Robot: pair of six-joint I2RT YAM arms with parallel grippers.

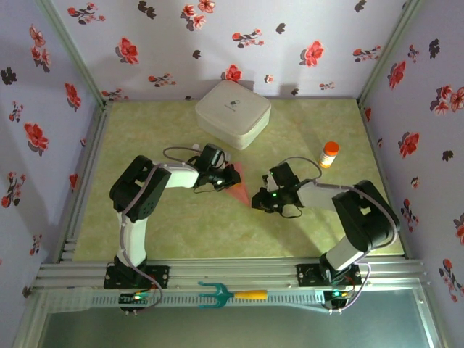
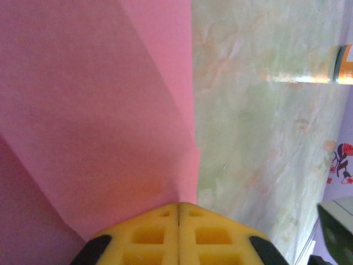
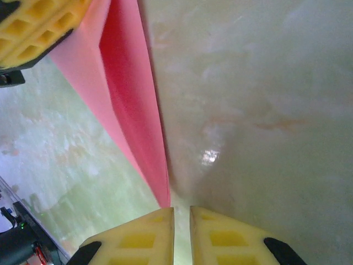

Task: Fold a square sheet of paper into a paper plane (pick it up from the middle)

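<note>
The square sheet of paper is folded into a slim, pointed pink-red paper plane [image 1: 237, 186] that lies mid-table between the arms. My left gripper [image 1: 225, 176] is at its wide end. In the left wrist view its yellow fingers [image 2: 149, 232] are pressed together, and the folded paper [image 2: 110, 110] comes out from between them. My right gripper [image 1: 255, 204] is at the pointed tip. In the right wrist view the plane [image 3: 132, 99] ends just in front of the right gripper's fingertips. That gripper [image 3: 181, 210] has a narrow gap with bare table showing through. The left fingers [image 3: 33, 25] show at the top left.
A white rounded box [image 1: 233, 112] stands at the back centre, close behind the left gripper. An orange-capped bottle [image 1: 329, 154] stands at the right, also seen in the left wrist view [image 2: 342, 65]. A teal and yellow tool [image 1: 225, 294] lies on the front rail.
</note>
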